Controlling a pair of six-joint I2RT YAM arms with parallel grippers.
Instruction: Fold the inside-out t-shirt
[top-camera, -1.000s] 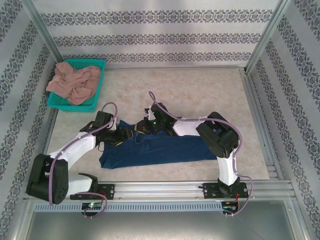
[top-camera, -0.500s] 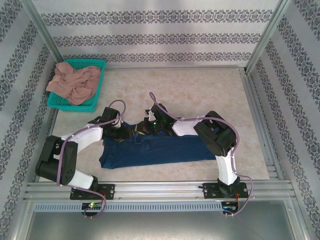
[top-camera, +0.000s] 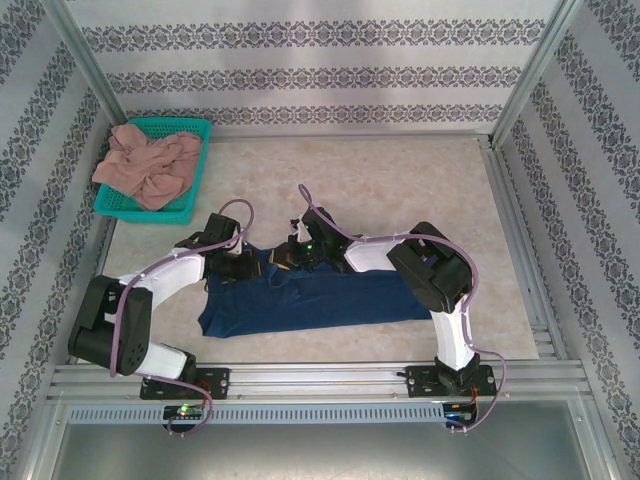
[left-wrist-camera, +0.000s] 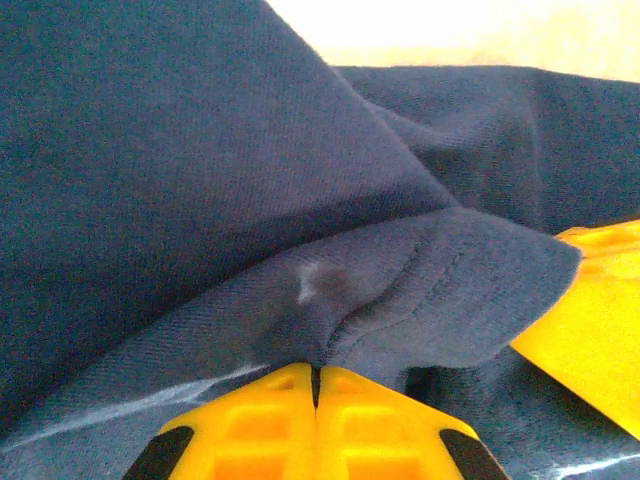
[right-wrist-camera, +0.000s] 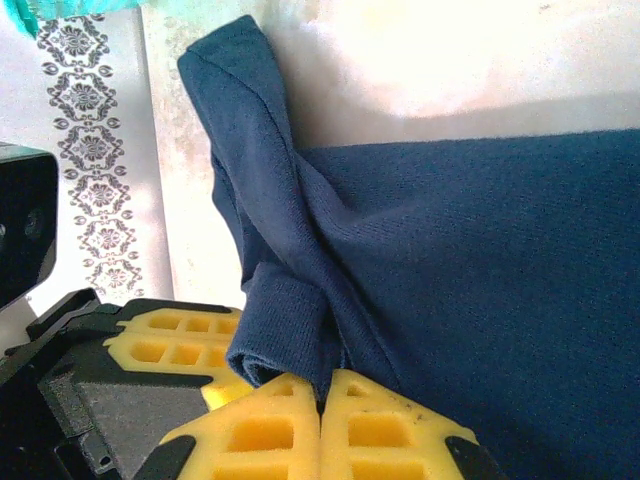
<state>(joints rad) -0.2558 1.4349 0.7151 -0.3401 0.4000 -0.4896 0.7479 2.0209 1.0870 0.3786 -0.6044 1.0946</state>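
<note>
Inside-out t-shirt (top-camera: 310, 298), pale mark (left-wrist-camera: 310, 281) illegible | left gripper (left-wrist-camera: 315, 372) clamps it | right gripper (right-wrist-camera: 321, 382) clamps it

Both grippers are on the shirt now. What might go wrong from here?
The left gripper pinches only a small fold of the t-shirt at its tip; it may slip. The right gripper clamps a twisted bunch, so the fold may come out crooked. The grippers sit close together and could collide.

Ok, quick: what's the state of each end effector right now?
Left end effector: closed, pinching a fold of the navy t-shirt.
Right end effector: closed, pinching a bunched edge of the navy t-shirt.
</note>
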